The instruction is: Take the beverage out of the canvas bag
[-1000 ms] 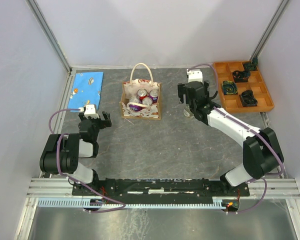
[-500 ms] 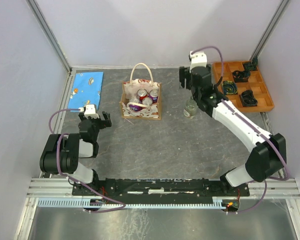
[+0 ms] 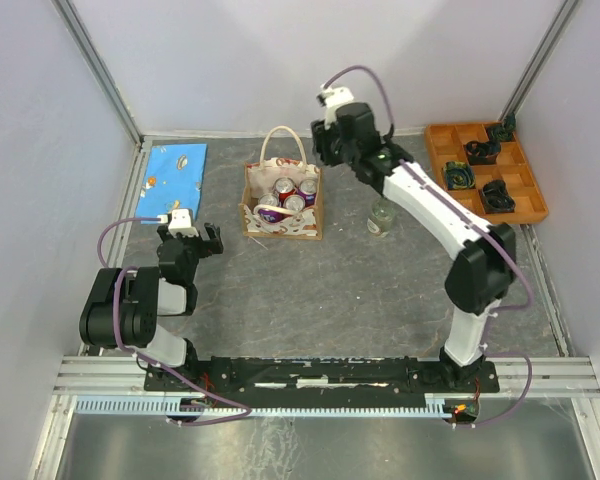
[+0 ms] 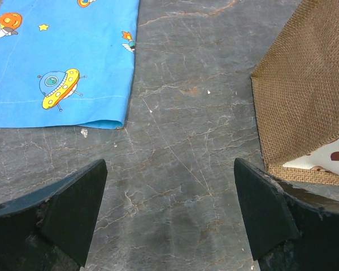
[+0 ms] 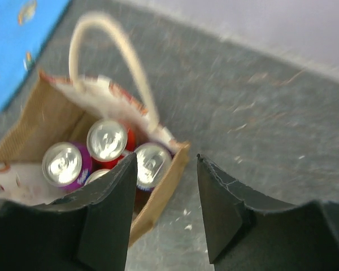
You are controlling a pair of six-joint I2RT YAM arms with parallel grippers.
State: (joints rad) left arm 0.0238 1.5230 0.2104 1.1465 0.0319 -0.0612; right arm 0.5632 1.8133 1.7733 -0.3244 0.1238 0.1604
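Note:
The canvas bag (image 3: 280, 228) stands upright at the back middle of the table, its cream handle (image 3: 282, 140) raised. Several beverage cans (image 3: 286, 193) stand inside it; the right wrist view shows their silver tops (image 5: 107, 140), one purple-sided can (image 5: 62, 164) among them. My right gripper (image 3: 325, 150) hangs above and just right of the bag's far right corner, its jaws narrowly apart with nothing between them (image 5: 166, 169). One beverage container (image 3: 381, 220) stands alone on the table to the right of the bag. My left gripper (image 4: 169, 180) is open, low over the table left of the bag (image 4: 305, 96).
A blue patterned cloth (image 3: 175, 168) lies flat at the back left. An orange compartment tray (image 3: 485, 170) with dark parts sits at the back right. Grey walls enclose the table on three sides.
My right arm left the container standing on the table and swung up and left toward the bag, its jaws narrowing. The left arm has not moved.

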